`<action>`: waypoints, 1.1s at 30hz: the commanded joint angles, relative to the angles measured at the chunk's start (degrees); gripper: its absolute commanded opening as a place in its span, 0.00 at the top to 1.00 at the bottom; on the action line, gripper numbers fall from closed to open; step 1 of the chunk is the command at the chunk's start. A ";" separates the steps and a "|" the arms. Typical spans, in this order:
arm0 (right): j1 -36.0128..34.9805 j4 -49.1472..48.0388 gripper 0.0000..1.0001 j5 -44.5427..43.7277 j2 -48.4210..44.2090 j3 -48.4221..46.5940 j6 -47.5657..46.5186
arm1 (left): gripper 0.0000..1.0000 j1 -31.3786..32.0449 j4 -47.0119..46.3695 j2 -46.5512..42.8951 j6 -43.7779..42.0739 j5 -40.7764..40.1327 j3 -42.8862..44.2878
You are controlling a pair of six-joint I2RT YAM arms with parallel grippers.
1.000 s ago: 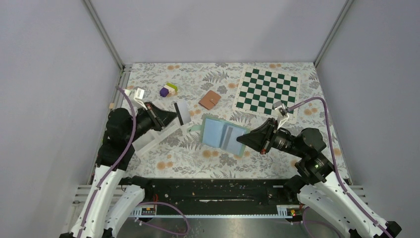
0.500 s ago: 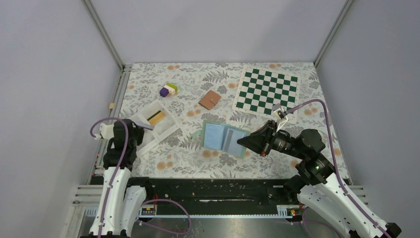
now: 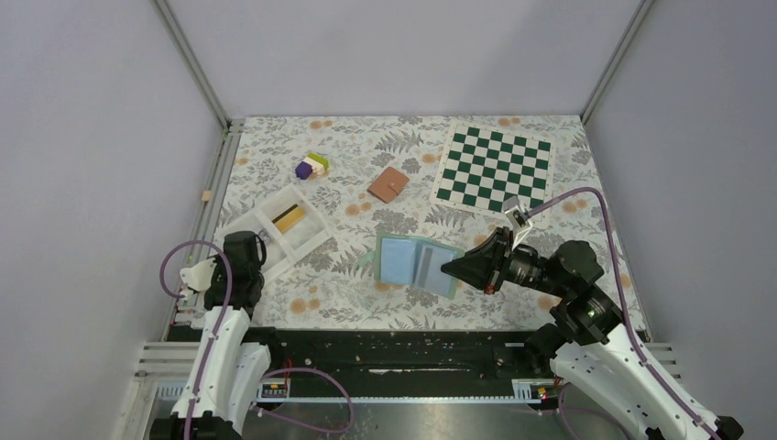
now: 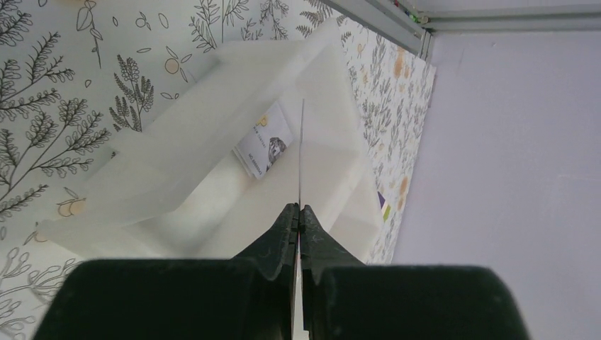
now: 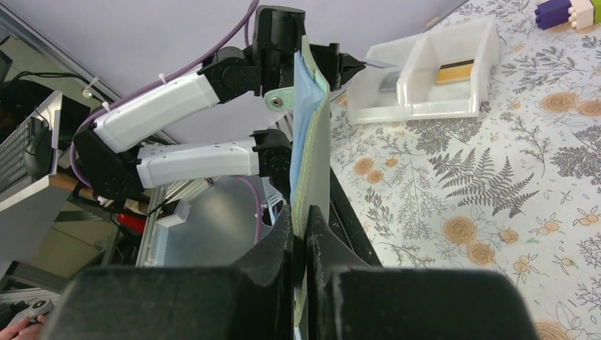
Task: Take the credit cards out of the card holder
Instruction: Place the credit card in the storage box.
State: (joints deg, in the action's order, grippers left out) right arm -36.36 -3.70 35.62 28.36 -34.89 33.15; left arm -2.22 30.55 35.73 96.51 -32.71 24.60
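The left claw (image 4: 298, 210) is seen fully closed on a thin card (image 4: 302, 149), gripped edge-on by one end and held over the white tray (image 4: 163, 166). A printed card (image 4: 264, 146) is lying in the compartment beneath it, and a yellow card (image 3: 290, 218) is seen in the neighbouring one. The right claw (image 5: 299, 221) is pinched shut on one edge of the open holder (image 5: 317, 163), which is kept near the middle of the worktop (image 3: 348, 295), well apart from the tray.

Several slips can be expected from here. The card is gripped only at its end, so it could be twisted or dropped early if the arm is jolted. If it is released over the divider or the rim, it could be tipped out onto the worktop. If it is lowered too far, the tray could be pushed along or the printed card pressed on. The holder is held by one edge only, so it could be pulled free or folded shut when it is next worked on. Whether more cards are left in its pockets cannot be told; a dark strip is seen there from above, but it is too small to be read.
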 commanded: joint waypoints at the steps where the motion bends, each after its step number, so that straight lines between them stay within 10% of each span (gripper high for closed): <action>1: 0.33 0.20 1.00 0.87 -1.24 -3.26 -1.97 | 1.00 -0.26 -7.00 2.24 6.05 -4.31 -0.93; 26: 0.46 5.23 1.00 -0.05 -0.39 -6.32 -5.43 | 1.00 -0.19 -22.14 23.79 13.05 -6.38 -0.13; 33: 0.41 7.13 1.00 -1.52 -0.92 -6.88 -6.36 | 0.85 -0.20 -24.81 27.29 10.59 -8.81 0.28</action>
State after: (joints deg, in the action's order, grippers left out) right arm -36.32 3.33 35.11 28.05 -38.76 28.29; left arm -2.22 9.50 61.52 108.03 -38.02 23.81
